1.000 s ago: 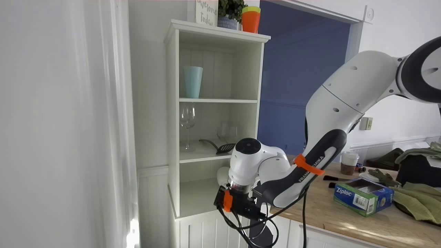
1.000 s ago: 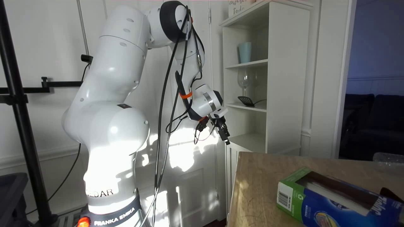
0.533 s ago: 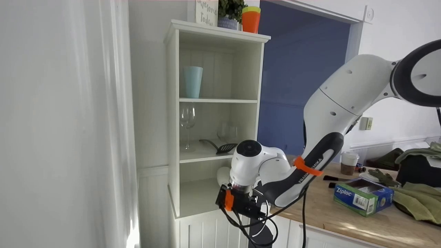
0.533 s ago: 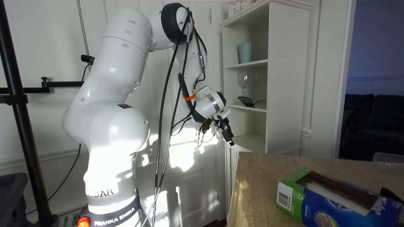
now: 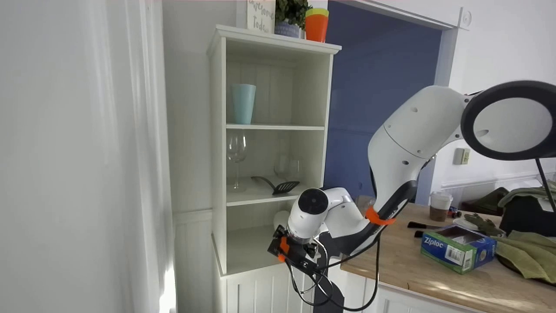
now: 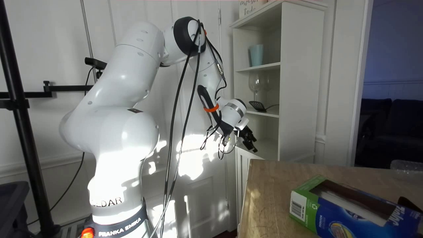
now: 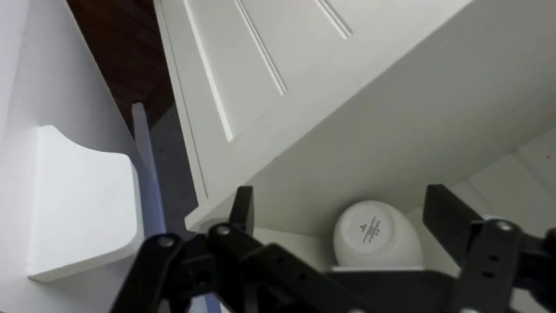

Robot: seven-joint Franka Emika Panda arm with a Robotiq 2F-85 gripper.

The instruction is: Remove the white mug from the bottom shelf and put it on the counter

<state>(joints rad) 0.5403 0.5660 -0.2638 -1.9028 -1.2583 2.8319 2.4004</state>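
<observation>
The white mug (image 7: pixel 378 237) sits deep inside the bottom shelf (image 7: pixel 356 143), near a corner, its printed base facing the wrist camera. Its handle is hidden. In the wrist view, my gripper (image 7: pixel 342 202) is open, one finger on each side of the mug in the picture; the mug is farther off and untouched. An exterior view shows part of the mug (image 5: pixel 281 218) behind the arm's wrist. My gripper (image 6: pixel 253 149) points down at the front opening of the bottom shelf (image 6: pixel 266 145). The wooden counter (image 5: pixel 382 265) stands beside the shelving unit and carries no mug that I can see.
Above is the middle shelf board (image 5: pixel 256 201), with a black slotted spatula (image 5: pixel 285 188) and a wine glass (image 5: pixel 236 150). A pale blue tumbler (image 5: pixel 244 103) stands higher. The unit's side panel (image 6: pixel 300 82) bounds the compartment. On the counter lies a Ziploc box (image 5: pixel 458 250).
The arm has reached forward. In an exterior view the gripper has shifted slightly right at the bottom shelf's opening. The mug has not moved.
</observation>
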